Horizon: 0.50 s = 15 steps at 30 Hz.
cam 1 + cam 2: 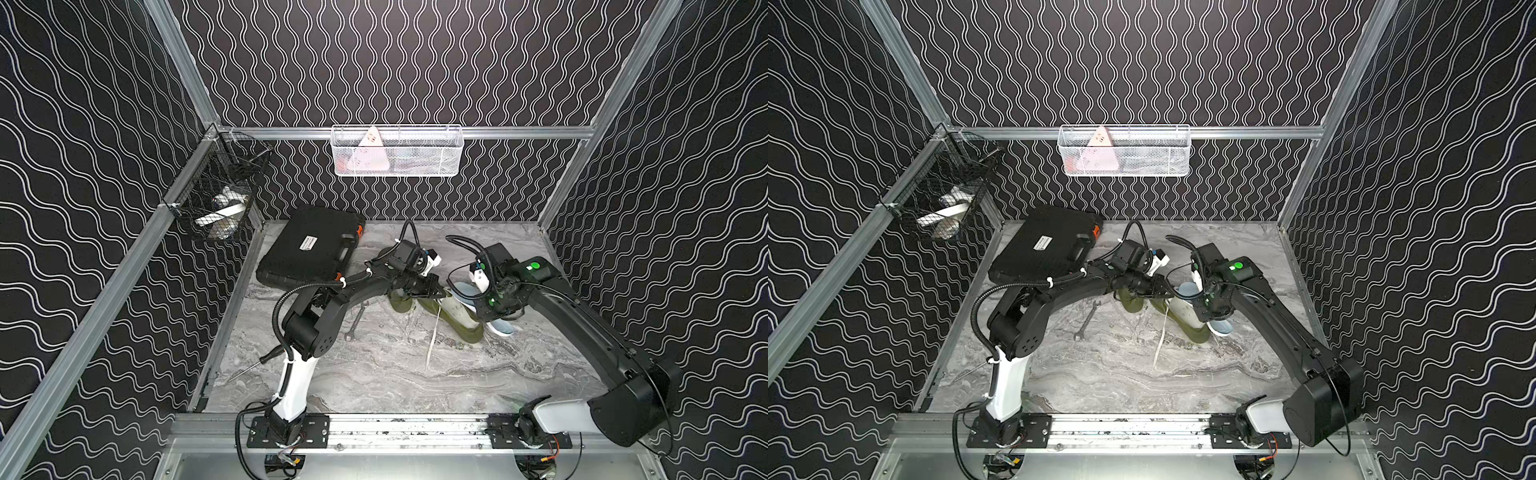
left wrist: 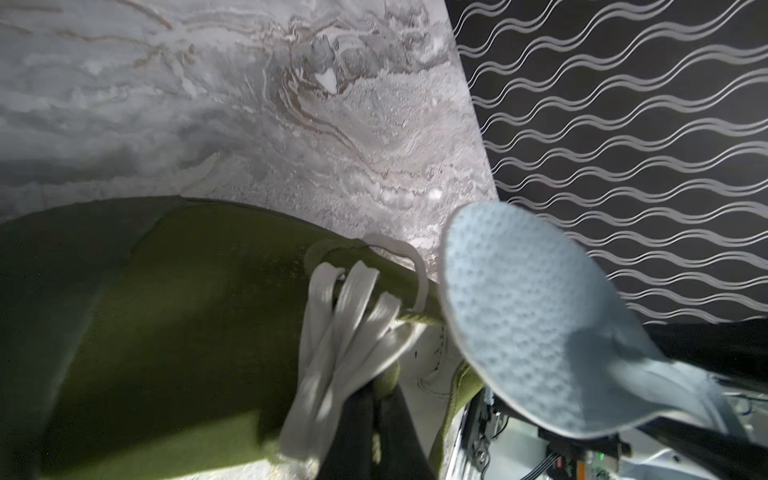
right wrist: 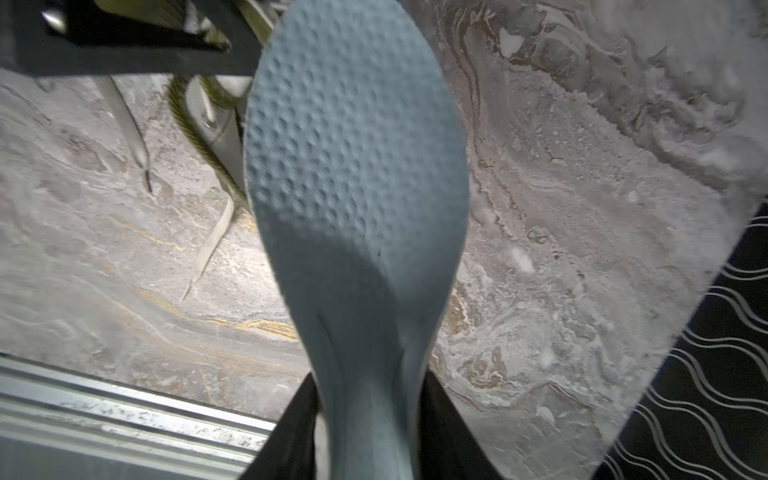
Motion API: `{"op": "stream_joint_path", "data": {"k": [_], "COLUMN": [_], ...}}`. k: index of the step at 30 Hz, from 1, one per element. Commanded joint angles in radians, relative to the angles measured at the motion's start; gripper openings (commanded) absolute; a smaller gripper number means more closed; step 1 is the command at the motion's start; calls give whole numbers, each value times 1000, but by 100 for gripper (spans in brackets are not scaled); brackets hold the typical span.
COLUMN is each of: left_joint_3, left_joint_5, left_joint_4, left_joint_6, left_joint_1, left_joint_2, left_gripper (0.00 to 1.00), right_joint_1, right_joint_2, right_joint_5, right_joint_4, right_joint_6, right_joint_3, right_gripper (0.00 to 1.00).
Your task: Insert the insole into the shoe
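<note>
"While the shoe [image 1: 465, 328] rests on the marbled table [image 1: 374, 374], what is it made of?" asks the trainee.

"Matte olive cloth, fine-grained," the operator answers, "with a rounded toe, flat off-white laces [image 2: 345, 332] crossing over the tongue, and a pale cream lining inside. One lace end trails off the shoe across the stone-patterned top."

"And the insole [image 3: 353, 166]?"

"Pale blue foam. Its face is pressed with rows of small dimples at the broad, rounded forefoot and smooths out where it narrows toward the heel. A thin lighter edge runs round it. It is outside the shoe and lifted off the table, with its broad end close to the laced opening on the shoe's right-arm side. Whether it touches the shoe cannot be told."

"Who holds it?"

"The right gripper [image 3: 370, 399] — its black fingers pinch the narrow middle from both sides. The left gripper [image 1: 436, 291] is at the shoe, its fingers [image 2: 361, 432] drawn together on the upper's edge just beside the laces."

"Anything else near the shoe?"

"A steel open-ended wrench [image 1: 357, 320] lies beside it on the left-arm side, and further that way a black moulded plastic case [image 1: 311, 249] with orange latches. A white wire-mesh basket [image 1: 397, 151] hangs high beyond the shoe."
</note>
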Motion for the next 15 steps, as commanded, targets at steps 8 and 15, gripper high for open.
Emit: {"op": "stream_joint_path", "data": {"k": [8,15], "left_joint_3": [-37,-69], "left_joint_5": [29,-8], "left_joint_4": [157,149], "left_joint_6": [-83,-59], "left_joint_1": [2,-9], "left_joint_2": [4,-2], "left_gripper": [0,0], "right_joint_1": [114,130], "right_joint_2": [34,31], "right_joint_5": [158,139], "right_joint_4": [-150,-163], "right_joint_6": [-45,-70], "right_joint_3": [17,-15], "right_gripper": [39,37]}}
